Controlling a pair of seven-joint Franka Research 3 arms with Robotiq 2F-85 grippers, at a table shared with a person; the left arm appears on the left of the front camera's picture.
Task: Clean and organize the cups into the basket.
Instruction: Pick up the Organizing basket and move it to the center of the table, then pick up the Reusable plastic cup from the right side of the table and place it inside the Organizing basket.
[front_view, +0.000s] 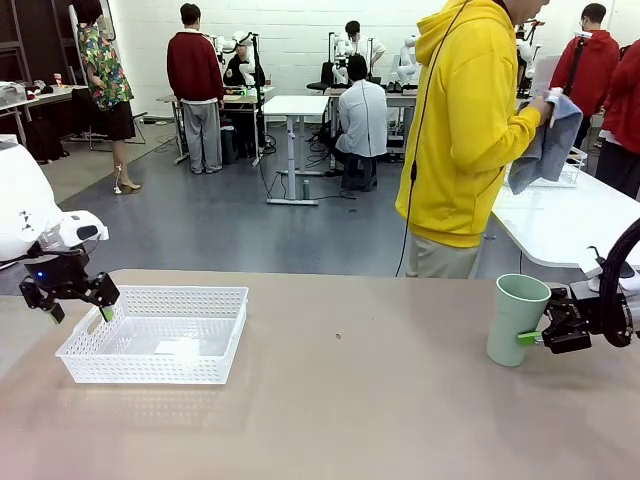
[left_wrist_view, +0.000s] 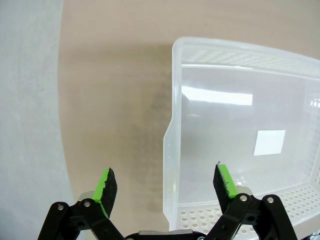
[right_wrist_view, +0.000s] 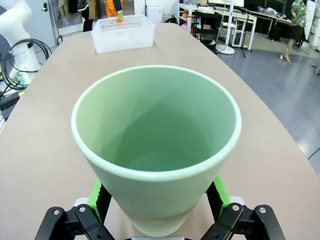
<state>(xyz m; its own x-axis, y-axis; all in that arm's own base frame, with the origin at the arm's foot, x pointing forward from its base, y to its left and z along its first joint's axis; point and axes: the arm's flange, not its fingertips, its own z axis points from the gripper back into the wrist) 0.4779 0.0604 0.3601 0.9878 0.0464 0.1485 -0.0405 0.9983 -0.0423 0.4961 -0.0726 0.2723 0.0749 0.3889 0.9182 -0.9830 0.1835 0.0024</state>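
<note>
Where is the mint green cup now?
Front view, table's right side: the mint green cup stands upright between the right hand's fingers, far from the basket.

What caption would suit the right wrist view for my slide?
Mint green cup standing upright on the table, inside the open right pincer; white basket farther off.

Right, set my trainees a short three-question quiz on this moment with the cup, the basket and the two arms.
1. True or false: the mint green cup lies inside the basket.
2. What does the person hold? A) a grey cloth B) a brown cup C) the basket.
3. Which gripper has the cup between its open fingers?
Key: 1 false, it stands upright on the table, off to the basket's right. 2 A. 3 the right gripper; the left gripper hangs open over the basket's wall.
</note>
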